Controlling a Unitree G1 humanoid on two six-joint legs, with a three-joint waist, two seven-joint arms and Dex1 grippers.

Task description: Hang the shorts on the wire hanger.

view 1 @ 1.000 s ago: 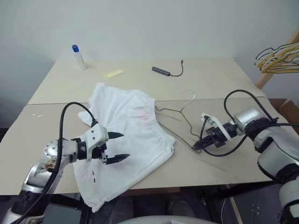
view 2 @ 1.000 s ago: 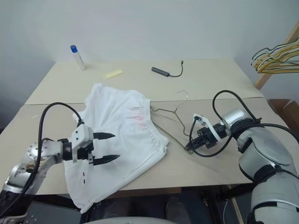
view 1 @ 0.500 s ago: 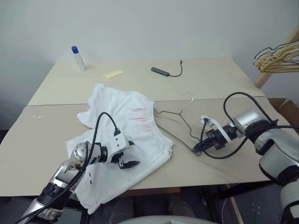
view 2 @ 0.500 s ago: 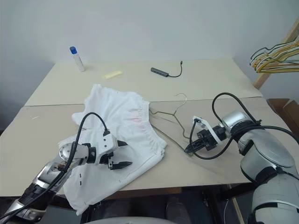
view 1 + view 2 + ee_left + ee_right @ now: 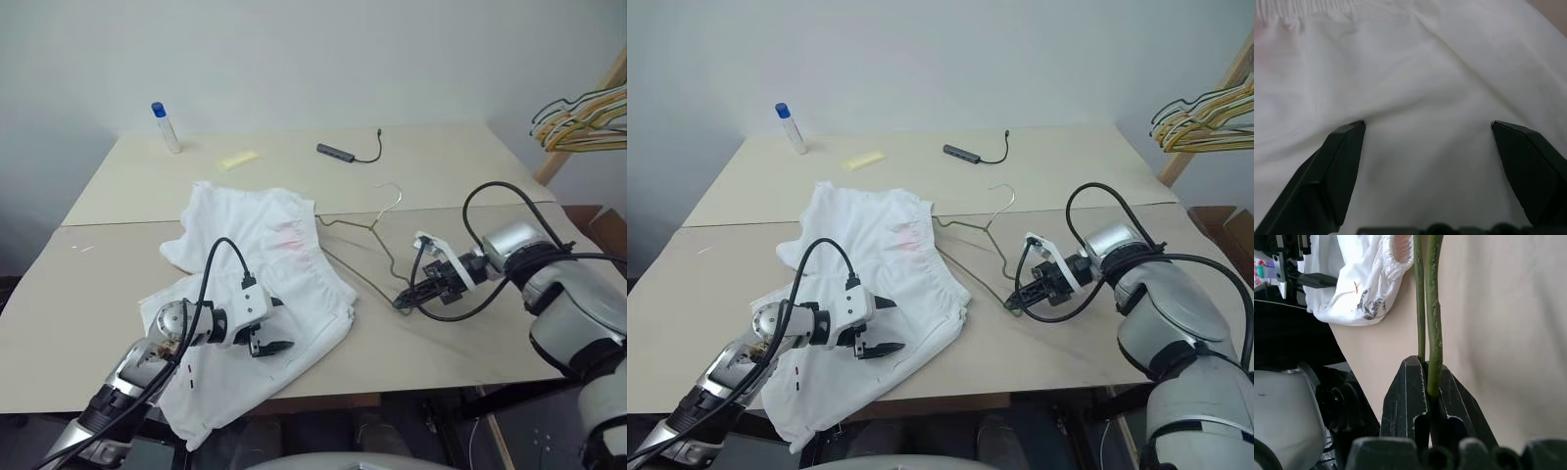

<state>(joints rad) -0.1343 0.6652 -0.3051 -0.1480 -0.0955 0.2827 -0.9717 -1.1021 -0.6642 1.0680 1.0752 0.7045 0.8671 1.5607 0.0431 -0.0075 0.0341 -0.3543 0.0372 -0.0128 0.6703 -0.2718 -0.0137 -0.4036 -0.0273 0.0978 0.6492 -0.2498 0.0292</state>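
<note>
A plain pale wall backs two beige tabletops (image 5: 460,166) set edge to edge, the seam running across the middle. At the far right a slanted wooden post carries a bundle of yellow and dark hangers (image 5: 580,117), cut off by the picture's edge.

The shorts (image 5: 260,284) lie rumpled on the near tabletop, left of centre, one leg spilling over the front edge; a faint pink print shows near the gathered waistband, and small dark marks sit near the hem — too small to read as any writing. The wire hanger (image 5: 367,245) lies flat just right of the shorts, its hook toward the seam and one corner close against the waistband; whether wire and cloth touch there cannot be told.

The left gripper (image 5: 266,328) rests over the lower part of the shorts with its two black fingers (image 5: 1339,166) spread wide, white cloth between them and nothing pinched. The right gripper (image 5: 402,302) is clamped tight on the hanger's near corner — in the right wrist view the olive wire runs straight up out of the closed fingers (image 5: 1410,396).

On the far tabletop stand a white bottle with a blue cap (image 5: 165,125), its label unreadable, a small yellow piece (image 5: 238,160) and a dark adapter with a cable (image 5: 348,151).
</note>
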